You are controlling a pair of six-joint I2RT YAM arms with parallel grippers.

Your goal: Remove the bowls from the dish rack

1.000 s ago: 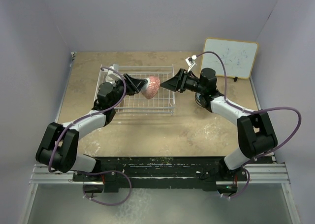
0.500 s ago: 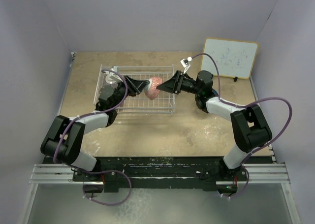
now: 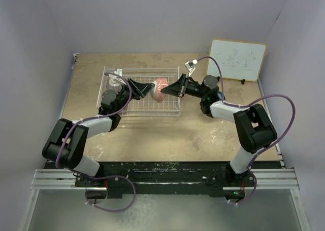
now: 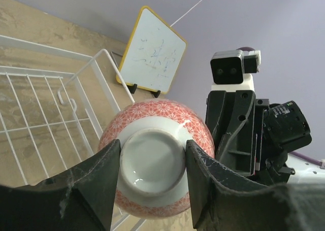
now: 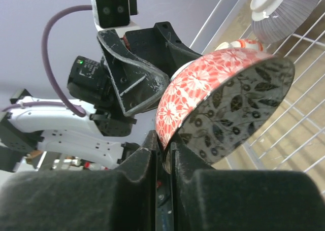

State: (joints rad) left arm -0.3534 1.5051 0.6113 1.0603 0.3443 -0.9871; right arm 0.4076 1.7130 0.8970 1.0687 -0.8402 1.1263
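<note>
Left gripper (image 4: 152, 151): part open, fingers (image 4: 99, 183) either side of the foot ring of the red bowl (image 4: 152, 190), pressed on its underside. It is clamped on the bowl.

Right gripper (image 5: 162, 151): nearly closed, fingers (image 5: 134, 167) pinching the rim wall of the same bowl (image 5: 223, 104). Both grippers have it at once, left from the base side and right from the rim side.

The bowl is on its side: red-and-white flower pattern outside, dark leaf print on grey inside. In the top view it sits mid-frame (image 3: 160, 88), between the left gripper (image 3: 144, 87) and the right gripper (image 3: 173, 88), over the right half of the rack (image 3: 133, 105). Can't tell if it touches the wires.

A grey ribbed bowl (image 5: 282, 10) lies foot-up in the rack, upper right of the right wrist view; in the top view it is at the rack's upper left corner (image 3: 116, 80).

The rack sits on the table (image 3: 203, 134), centre-left. A whiteboard (image 3: 237, 60) stands at the upper right, well apart from the rack.
</note>
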